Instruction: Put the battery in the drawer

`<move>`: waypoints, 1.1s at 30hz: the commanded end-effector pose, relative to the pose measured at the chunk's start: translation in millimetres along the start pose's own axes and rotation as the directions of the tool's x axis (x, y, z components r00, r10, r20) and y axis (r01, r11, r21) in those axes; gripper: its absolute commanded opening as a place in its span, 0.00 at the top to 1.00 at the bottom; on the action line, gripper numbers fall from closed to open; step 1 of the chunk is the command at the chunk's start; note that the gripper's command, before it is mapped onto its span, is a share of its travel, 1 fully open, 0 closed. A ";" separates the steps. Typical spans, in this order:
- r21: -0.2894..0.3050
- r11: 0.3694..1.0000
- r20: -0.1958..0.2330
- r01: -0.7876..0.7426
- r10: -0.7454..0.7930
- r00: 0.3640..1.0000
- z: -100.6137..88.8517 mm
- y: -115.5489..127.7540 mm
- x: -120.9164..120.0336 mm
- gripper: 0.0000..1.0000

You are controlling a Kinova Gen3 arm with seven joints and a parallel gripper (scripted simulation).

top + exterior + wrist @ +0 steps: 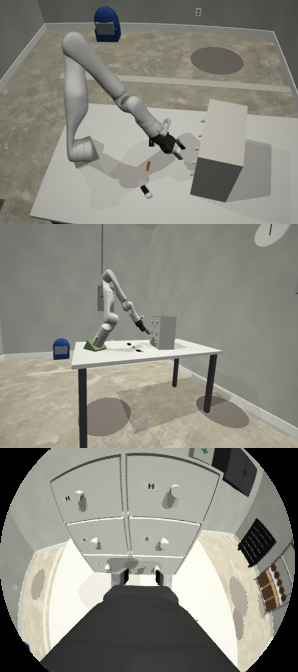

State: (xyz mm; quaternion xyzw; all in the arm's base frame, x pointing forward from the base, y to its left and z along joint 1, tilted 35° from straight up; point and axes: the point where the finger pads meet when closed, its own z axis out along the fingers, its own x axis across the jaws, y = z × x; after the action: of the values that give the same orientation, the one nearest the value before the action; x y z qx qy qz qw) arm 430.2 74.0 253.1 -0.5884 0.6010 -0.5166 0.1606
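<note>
On the white table (84,181) the nine-volt battery (147,192) lies well short of the chest (223,141), a small, stiff, light block best pinched across its flat sides, while the gripper (178,150) hangs spread wide and empty.

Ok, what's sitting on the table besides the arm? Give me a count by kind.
Chest of drawers: 1
Orange cylinder: 1
Black-and-white block: 1
Small black block: 1
Total: 4
</note>
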 end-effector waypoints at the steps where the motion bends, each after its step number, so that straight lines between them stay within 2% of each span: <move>1: 0.005 1.000 -0.008 0.004 -0.004 1.000 1.0 0.2 2.0 0.00; 20: 0.039 0.999 0.004 0.003 -0.003 1.000 4.6 -1.4 -1.8 0.00; 33: 0.090 0.996 0.004 0.002 -0.003 1.000 11.6 -1.2 -2.0 0.00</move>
State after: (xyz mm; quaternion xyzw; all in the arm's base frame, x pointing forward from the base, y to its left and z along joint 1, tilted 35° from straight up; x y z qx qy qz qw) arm 440.3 74.3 248.6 -0.5838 0.5798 -0.5355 0.1904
